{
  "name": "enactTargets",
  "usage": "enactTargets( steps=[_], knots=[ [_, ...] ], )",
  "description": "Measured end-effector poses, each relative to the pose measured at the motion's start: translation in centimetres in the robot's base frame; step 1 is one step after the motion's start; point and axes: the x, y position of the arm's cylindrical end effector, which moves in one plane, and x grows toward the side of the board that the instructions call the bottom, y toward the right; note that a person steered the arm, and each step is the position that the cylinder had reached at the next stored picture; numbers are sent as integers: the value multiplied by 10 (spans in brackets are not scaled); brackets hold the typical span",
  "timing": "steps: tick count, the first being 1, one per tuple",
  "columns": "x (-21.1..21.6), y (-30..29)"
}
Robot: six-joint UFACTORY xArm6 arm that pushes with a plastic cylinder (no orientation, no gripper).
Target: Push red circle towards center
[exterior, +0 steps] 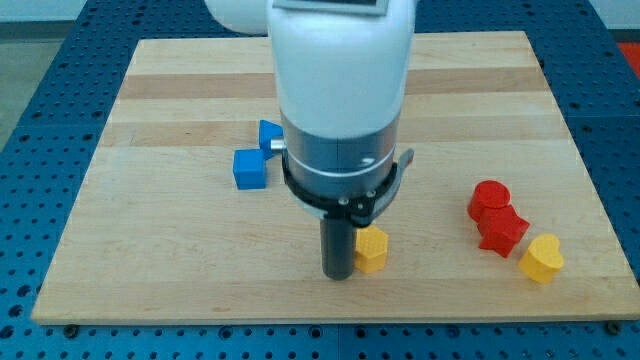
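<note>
Blue cube (250,169) sits left of center; a 2nd blue block (269,134) just behind it, partly hidden by my arm housing, shape unclear. My tip (339,274) rests on the wooden board (150,250), touching the yellow block (371,249) on its left; bare rod, holding nothing. Red circle (489,199) at the view's right: round, no long axis or heading. Red block (502,231) touches it below, shape unclear. Yellow heart (542,258) next.
</note>
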Motion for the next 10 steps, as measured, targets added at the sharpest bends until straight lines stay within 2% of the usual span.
enactTargets(
  steps=[1,6,9,10],
  knots=[
    [-10,2],
    [-10,113],
    [-15,119],
    [-37,119]
  ],
)
